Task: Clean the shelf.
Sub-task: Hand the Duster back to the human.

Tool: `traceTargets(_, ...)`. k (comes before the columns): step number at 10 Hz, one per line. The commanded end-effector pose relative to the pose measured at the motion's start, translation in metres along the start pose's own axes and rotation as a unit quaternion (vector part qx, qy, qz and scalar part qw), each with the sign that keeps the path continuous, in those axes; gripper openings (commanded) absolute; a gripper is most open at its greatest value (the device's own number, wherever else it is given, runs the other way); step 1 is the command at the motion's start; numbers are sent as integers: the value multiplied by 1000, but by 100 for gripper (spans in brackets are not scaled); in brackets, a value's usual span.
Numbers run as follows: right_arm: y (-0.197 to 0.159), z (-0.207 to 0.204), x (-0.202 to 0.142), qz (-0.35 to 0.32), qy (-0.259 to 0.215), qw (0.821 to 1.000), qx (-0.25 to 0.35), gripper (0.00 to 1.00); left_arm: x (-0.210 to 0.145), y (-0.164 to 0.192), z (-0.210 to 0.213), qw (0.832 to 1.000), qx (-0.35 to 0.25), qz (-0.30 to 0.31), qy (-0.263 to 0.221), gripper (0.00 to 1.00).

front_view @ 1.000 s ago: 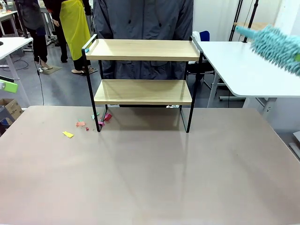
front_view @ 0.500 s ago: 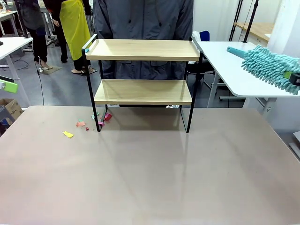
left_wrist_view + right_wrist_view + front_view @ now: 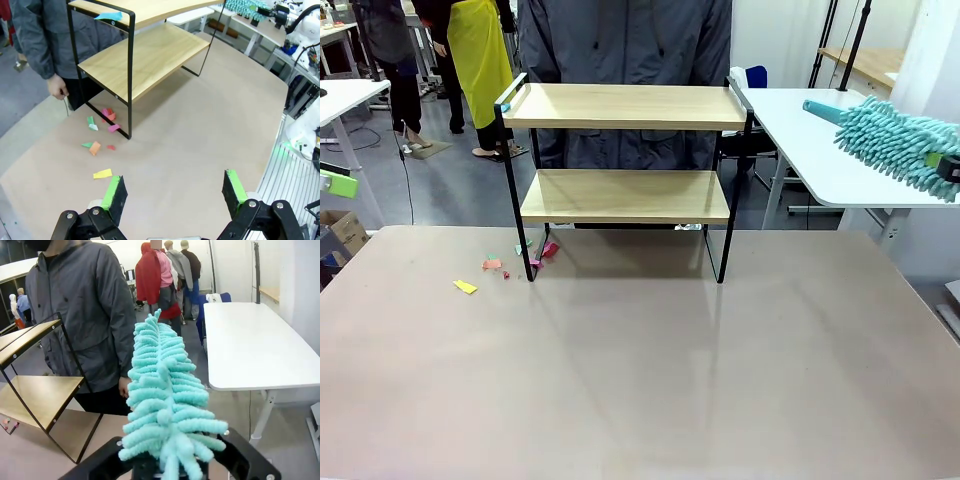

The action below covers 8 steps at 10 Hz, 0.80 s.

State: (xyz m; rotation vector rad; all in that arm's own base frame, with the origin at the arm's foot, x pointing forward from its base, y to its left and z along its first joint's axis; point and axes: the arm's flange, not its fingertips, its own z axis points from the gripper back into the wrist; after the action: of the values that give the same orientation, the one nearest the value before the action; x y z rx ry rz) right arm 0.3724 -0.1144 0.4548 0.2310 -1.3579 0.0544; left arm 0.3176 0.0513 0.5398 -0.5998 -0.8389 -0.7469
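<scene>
Two-tier shelf at the far edge of the bench, duster held off to the right.

Coloured paper scraps [image 3: 466,287] lie on the bench [image 3: 640,380] by the shelf's left legs. The left gripper [image 3: 172,192] hangs over the bench, jaws wide and empty. The shelf [image 3: 625,150] has both boards bare except for a blue scrap [image 3: 110,16] at the top board's left end. A person [image 3: 625,40] stands behind it. The right gripper [image 3: 170,462] has its jaws clamped on a teal duster [image 3: 890,135].

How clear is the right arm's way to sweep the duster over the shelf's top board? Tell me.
Probably clear: the duster in the right gripper hangs off to the side of the shelf, with open air between them and the top board bare except for a blue scrap at its left end.
</scene>
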Motion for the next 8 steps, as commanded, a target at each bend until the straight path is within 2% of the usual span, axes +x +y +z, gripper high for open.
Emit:
traceTargets(1, 0, 0, 0, -2, -1, 1000, -1, 16, 1, -2, 0, 1000, -4, 2, -5, 100)
traceTargets(8, 0, 0, 0, -2, -1, 1000, -1, 16, 1, -2, 0, 1000, -4, 2, -5, 100)
